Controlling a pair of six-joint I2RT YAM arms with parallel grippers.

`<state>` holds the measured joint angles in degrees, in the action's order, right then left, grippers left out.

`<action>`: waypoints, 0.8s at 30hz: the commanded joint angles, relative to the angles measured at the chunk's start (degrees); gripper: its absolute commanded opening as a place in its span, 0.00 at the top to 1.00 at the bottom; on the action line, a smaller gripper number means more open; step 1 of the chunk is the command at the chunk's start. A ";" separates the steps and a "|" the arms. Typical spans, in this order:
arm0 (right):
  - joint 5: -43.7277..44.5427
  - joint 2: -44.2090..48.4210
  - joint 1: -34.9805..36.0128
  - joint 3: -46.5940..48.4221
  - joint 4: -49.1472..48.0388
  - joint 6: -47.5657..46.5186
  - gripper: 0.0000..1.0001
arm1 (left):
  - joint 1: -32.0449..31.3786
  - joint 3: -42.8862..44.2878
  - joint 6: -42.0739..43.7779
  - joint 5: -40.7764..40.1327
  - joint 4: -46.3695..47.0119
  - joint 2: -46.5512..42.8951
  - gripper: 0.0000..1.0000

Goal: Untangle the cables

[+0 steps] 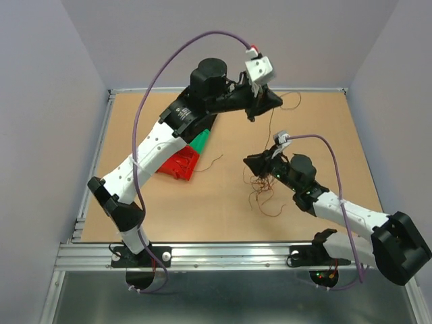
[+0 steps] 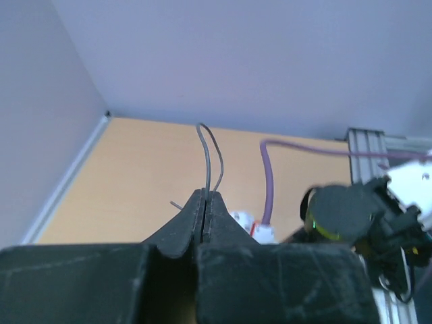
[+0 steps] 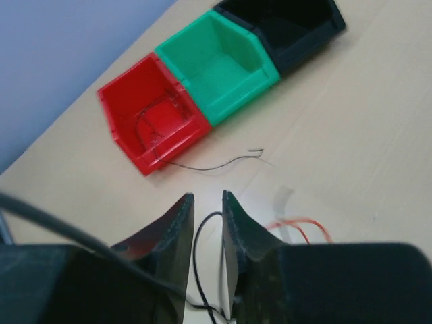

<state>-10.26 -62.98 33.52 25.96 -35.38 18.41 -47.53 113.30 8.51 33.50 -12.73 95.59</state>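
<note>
Left gripper is clamping one grey wire; right gripper is standing parted around one black wire. The cables are lying bunched on the table beneath it. Three bins are sitting apart from them: red bin, green bin, black bin.

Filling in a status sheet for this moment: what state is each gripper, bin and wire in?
left gripper, jaws shut on a thin dark wire
right gripper, jaws open, a black wire looping between them
red bin, holds a few wires
green bin, empty
black bin, inside too dark to tell
cable bunch, tangled on the table
</note>
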 commanded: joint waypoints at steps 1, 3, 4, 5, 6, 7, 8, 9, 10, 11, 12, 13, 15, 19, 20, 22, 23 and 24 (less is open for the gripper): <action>24.24 -7.03 0.50 6.55 7.73 7.19 0.72 | 0.50 21.10 -0.79 -21.17 -2.63 -1.37 1.00; 34.79 -11.09 -7.78 10.06 21.58 15.90 0.74 | 6.00 27.65 -1.65 -30.38 -1.87 -3.55 1.00; 21.91 -14.85 -12.99 9.12 22.45 23.09 0.74 | 9.78 31.42 -3.83 -35.81 -1.08 -5.05 1.00; 17.25 -16.54 -17.65 7.90 21.59 25.68 0.74 | 12.43 31.37 -3.85 -39.17 0.32 -6.98 1.00; 14.68 -18.13 -22.22 6.84 19.92 27.45 0.74 | 14.03 30.07 -2.81 -44.17 2.17 -9.26 1.00; 14.13 -19.01 -22.53 5.96 19.56 28.51 0.74 | 14.91 23.53 1.03 -52.05 8.01 -15.03 1.00; 14.39 -18.67 -22.44 5.69 18.86 29.30 0.74 | 15.01 18.76 2.46 -54.48 11.73 -21.70 1.00; 15.00 -17.89 -22.53 5.16 18.42 29.83 0.75 | 15.01 14.19 3.08 -56.15 15.16 -24.72 1.00; 15.44 -16.92 -22.44 4.29 18.06 29.92 0.75 | 14.92 6.23 3.61 -57.30 20.50 -27.36 1.00; 16.58 -14.21 -22.44 3.93 18.15 29.49 0.75 | 14.92 3.71 3.88 -57.92 21.95 -29.30 1.00; 16.85 -12.71 -22.53 3.67 18.06 29.31 0.75 | 15.01 2.56 3.88 -59.15 22.57 -30.28 1.00; 17.03 -11.21 -22.44 3.32 18.06 28.61 0.76 | 14.92 2.46 3.97 -58.29 21.27 -29.94 1.00; 16.59 -6.92 -22.44 2.52 17.89 27.30 0.75 | 15.01 3.24 3.97 -54.87 18.37 -27.75 1.00; 12.11 -1.29 -22.27 1.73 16.39 22.72 0.47 | 15.01 2.28 2.92 -45.55 14.50 -24.59 1.00; 11.76 -0.40 -22.27 1.47 16.30 21.85 0.40 | 15.01 2.54 3.09 -43.27 13.53 -23.71 1.00; 10.61 1.27 -22.27 1.55 16.65 20.88 0.27 | 15.10 2.90 2.39 -42.55 10.38 -20.90 1.00; 10.61 1.63 -22.09 1.55 16.83 20.79 0.26 | 15.10 2.46 2.30 -41.94 9.58 -20.19 1.00; 8.61 2.07 -22.09 1.38 16.57 20.44 0.26 | 15.27 1.76 2.12 -41.59 9.13 -19.22 1.00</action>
<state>2.33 -62.61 10.98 29.06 -17.02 41.54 -32.40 118.69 11.03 -12.51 5.10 67.72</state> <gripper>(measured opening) 0.724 0.037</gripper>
